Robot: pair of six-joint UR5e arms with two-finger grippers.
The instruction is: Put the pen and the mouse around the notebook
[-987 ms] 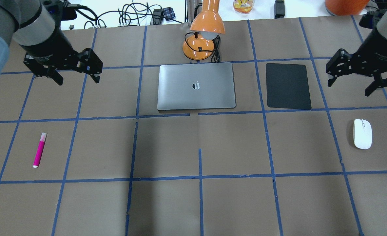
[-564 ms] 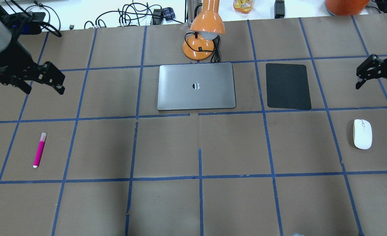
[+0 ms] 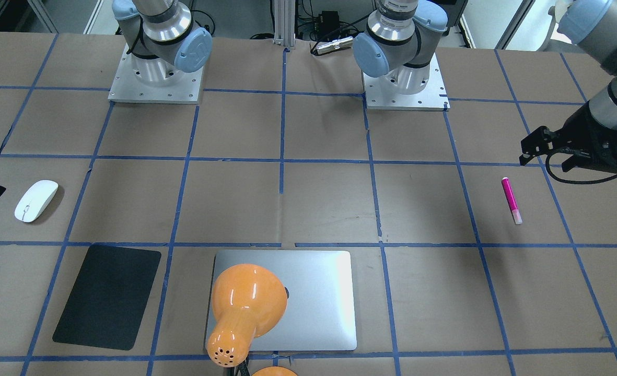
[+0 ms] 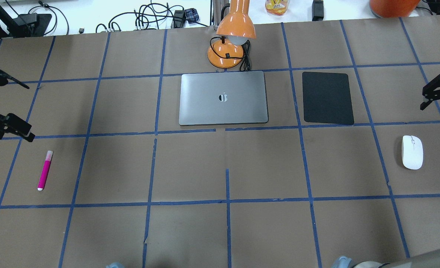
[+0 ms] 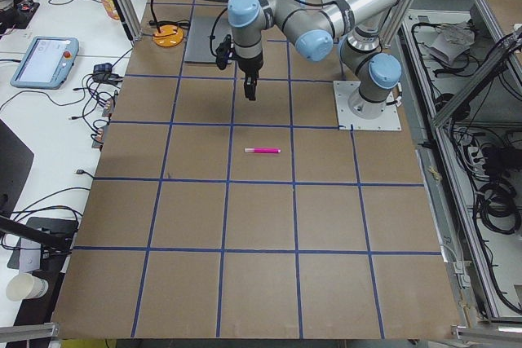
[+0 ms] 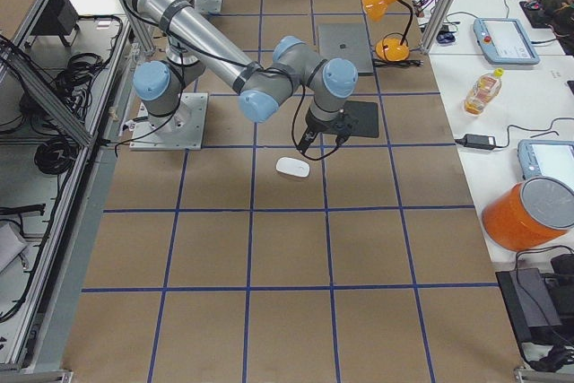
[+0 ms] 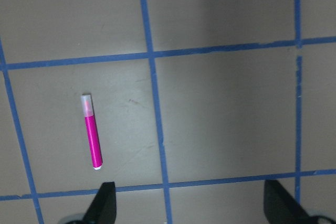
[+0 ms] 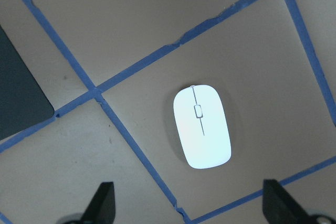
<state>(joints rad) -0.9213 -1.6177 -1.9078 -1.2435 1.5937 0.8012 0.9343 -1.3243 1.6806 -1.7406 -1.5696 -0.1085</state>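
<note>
The magenta pen (image 4: 44, 170) lies flat at the table's left, and in the left wrist view the pen (image 7: 92, 132) sits left of centre. My left gripper (image 7: 191, 208) hangs open above the table just beyond the pen (image 3: 511, 200). The white mouse (image 4: 412, 152) rests at the right. My right gripper (image 8: 190, 208) is open above it, with the mouse (image 8: 202, 127) between and ahead of the fingertips. The silver notebook (image 4: 223, 98) lies closed at the far centre, apart from both.
An orange desk lamp (image 4: 229, 41) stands right behind the notebook, its shade over it. A black pad (image 4: 328, 97) lies to the notebook's right. Cables and a bottle line the far edge. Both arm bases (image 3: 155, 78) stand on the robot's side.
Both grippers moved outward and nearer to the robot's side, the left toward the pen, the right toward the mouse. Pen, mouse and notebook lie where they were.
</note>
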